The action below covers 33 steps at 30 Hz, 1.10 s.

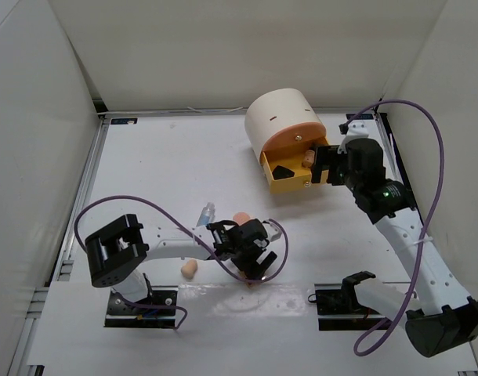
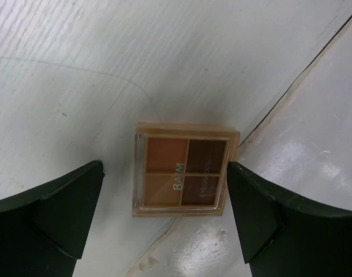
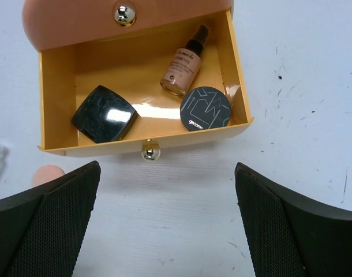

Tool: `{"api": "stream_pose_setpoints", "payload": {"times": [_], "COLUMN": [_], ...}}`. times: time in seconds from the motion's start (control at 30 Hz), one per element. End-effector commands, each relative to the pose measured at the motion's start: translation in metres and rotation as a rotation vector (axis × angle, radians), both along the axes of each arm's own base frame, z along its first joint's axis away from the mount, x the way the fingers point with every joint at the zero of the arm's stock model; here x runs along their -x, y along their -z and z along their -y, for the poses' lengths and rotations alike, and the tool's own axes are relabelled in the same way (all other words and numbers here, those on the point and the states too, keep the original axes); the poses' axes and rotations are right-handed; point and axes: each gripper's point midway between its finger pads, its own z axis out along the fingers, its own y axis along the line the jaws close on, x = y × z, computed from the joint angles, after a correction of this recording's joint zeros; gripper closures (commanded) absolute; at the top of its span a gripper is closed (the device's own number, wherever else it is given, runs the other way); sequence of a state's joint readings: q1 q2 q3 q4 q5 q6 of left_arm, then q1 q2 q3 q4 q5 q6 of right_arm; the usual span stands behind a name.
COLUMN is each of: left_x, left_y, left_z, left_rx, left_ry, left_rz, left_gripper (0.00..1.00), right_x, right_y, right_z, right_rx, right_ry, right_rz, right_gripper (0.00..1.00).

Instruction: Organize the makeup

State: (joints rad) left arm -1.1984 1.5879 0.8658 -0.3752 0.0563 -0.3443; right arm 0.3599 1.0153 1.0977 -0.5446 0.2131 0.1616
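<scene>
Drawer (image 3: 56, 86) of the cream round box (image 1: 282, 117) is seen pulled open at the far R of the bench (image 1: 168, 157). Three items are laid inside. A square black compact (image 3: 104, 113) is at the L end as seen from above. A round black compact (image 3: 205, 108) is set in the front corner at the other end. A foundation bottle (image 3: 184, 62) is lying tilted behind it, cap toward the back wall. Bottle base and round compact are just beside each other; contact can't be told.

R pincer (image 3: 166, 190) is held wide open just in front of the drawer, w/ nothing btwn its fingers (image 3: 55, 225).

L pincer (image 2: 164, 196) is likewise spread wide and pointed down near the bench's front edge. A small eyeshadow palette (image 2: 182, 170) w/ four shades is lying flat on the bench btwn its fingers (image 2: 60, 219), touched by neither, next to a seam (image 2: 291, 86) in the surface.

Just beyond the L pincer a peach puff (image 1: 240, 217) and a clear little bottle (image 1: 206, 211) are found near each other. A beige sponge (image 1: 189, 269) is lying beside the L forearm, apart from both.
</scene>
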Motion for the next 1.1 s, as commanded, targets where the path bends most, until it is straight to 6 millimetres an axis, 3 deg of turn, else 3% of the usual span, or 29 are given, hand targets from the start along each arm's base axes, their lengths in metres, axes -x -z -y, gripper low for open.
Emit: {"api": "stream_pose_setpoints", "payload": {"times": [0.0, 0.2, 0.33, 0.4, 0.53, 0.73, 0.87, 0.93, 1.03, 1.07], "left_x": [0.008, 0.017, 0.035, 0.033, 0.032, 0.017, -0.011, -0.028, -0.043, -0.048], "left_y": [0.006, 0.019, 0.024, 0.026, 0.028, 0.022, -0.008, -0.032, -0.078, -0.102], "left_z": [0.008, 0.002, 0.000, -0.005, -0.011, -0.005, 0.005, 0.010, 0.019, 0.026], "left_rx": [0.015, -0.076, -0.117, -0.148, -0.178, -0.191, -0.182, -0.176, -0.103, -0.042], "left_ry": [0.056, 0.067, 0.124, 0.113, 0.098, 0.032, -0.060, -0.117, -0.166, -0.185], "left_rz": [-0.007, 0.022, 0.016, 0.044, 0.051, 0.110, 0.234, 0.315, 0.387, 0.407], "left_gripper": [0.02, 0.06, 0.06, 0.06, 0.22, 0.51, 0.59, 0.59, 0.58, 0.56], "right_x": [0.008, 0.012, 0.012, 0.012, 0.011, 0.012, 0.011, 0.009, 0.006, 0.005], "right_y": [-0.012, -0.011, -0.008, -0.010, -0.008, -0.009, -0.014, -0.018, -0.024, -0.025], "right_z": [0.002, 0.008, 0.008, 0.010, 0.009, 0.010, 0.010, 0.017, 0.027, 0.033], "right_rx": [-0.030, -0.023, -0.015, -0.014, -0.014, -0.015, -0.022, -0.025, -0.034, -0.037], "right_ry": [0.005, 0.024, 0.023, 0.027, 0.028, 0.035, 0.043, 0.095, 0.174, 0.203], "right_rz": [0.033, 0.039, 0.027, 0.035, 0.033, 0.035, 0.047, 0.058, 0.083, 0.088], "right_gripper": [0.01, 0.01, 0.01, 0.01, 0.01, 0.01, 0.01, 0.01, 0.01, 0.01]}}
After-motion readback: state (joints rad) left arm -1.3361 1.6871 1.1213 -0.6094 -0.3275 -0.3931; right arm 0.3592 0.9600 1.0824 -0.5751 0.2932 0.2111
